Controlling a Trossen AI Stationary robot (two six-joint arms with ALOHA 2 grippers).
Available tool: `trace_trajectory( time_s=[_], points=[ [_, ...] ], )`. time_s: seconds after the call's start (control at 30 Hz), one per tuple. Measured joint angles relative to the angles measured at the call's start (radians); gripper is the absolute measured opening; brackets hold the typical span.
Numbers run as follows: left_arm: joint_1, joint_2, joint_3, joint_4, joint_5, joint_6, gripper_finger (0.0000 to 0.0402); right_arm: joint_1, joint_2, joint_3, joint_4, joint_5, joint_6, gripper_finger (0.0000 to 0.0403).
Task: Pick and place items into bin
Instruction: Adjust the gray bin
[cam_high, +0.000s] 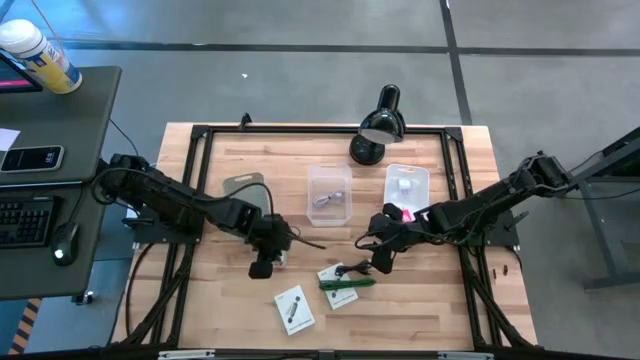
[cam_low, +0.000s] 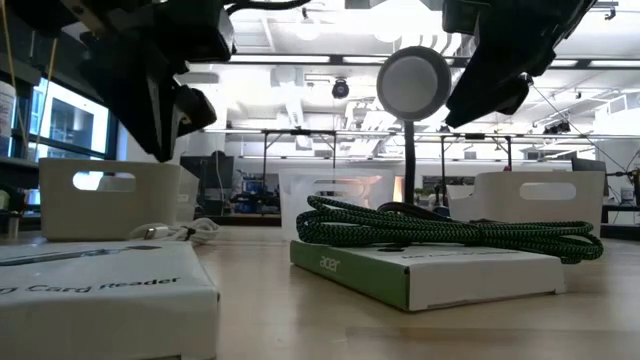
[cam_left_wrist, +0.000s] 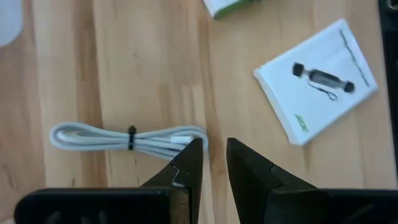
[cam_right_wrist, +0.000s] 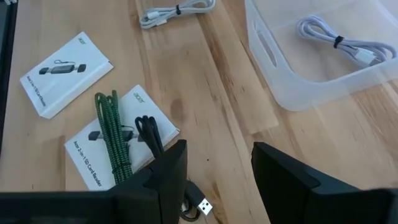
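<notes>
The high view shows the left gripper (cam_high: 263, 262) lowered over the wooden surface (cam_high: 230, 310) left of its middle, and the right gripper (cam_high: 383, 262) hanging right of the middle, above the cluster of items near the front edge. In the left wrist view the left fingers (cam_left_wrist: 189, 163) stand nearly pressed together, a narrow gap between the tips, just beside the end of a coiled white cable (cam_left_wrist: 124, 137) lying flat on the surface; whether the cable's end is pinched cannot be told. The right fingers (cam_right_wrist: 171, 171) are spread and empty, poised over a white card (cam_right_wrist: 127, 146) bearing a green braided cable (cam_right_wrist: 112, 130) and a black cable (cam_right_wrist: 149, 134). A second white card (cam_high: 293, 309) lies toward the front edge, left of the first.

Three bins are set in a row behind the middle of the surface: the central bin (cam_high: 330, 193) already holds one white cable, the right bin (cam_high: 407, 186) holds a small white block, and the left bin (cam_high: 245, 190) is partly hidden by the left arm. A black desk lamp (cam_high: 377, 124) stands at the rear edge.

The step in hand is judged to be the picking of the white cable by the left arm. A secure pinch on the bundle is called for next, then a lift and a carry rearward to a bin, clear of the right arm.
</notes>
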Motion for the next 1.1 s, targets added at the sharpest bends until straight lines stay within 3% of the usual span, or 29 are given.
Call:
trace_trajectory(
  time_s=[0.47, 0.63, 0.8, 0.97, 1.1],
  points=[
    [0.003, 0.008, 0.0, 0.289, -0.037, 0.029, 0.006, 0.0, 0.0, 0.0, 0.0, 0.001, -0.028, 0.0169],
    [-0.016, 0.008, 0.0, 0.174, -0.167, -0.289, 0.006, 0.0, 0.0, 0.0, 0.0, 0.001, -0.028, 0.0169],
    [-0.083, 0.008, 0.0, 0.055, -0.254, -0.49, 0.006, 0.0, 0.0, 0.0, -0.007, -0.012, -0.05, 0.0169],
    [-0.134, 0.029, 0.0, 0.076, -0.331, -0.65, 0.0067, 0.0, 0.0, 0.0, -0.045, -0.047, -0.112, 0.0169],
    [-0.144, 0.068, 0.0, 0.095, -0.371, -0.773, 0.01, 0.0, 0.0, 0.0, -0.075, -0.052, -0.17, 0.0169]
  ],
)
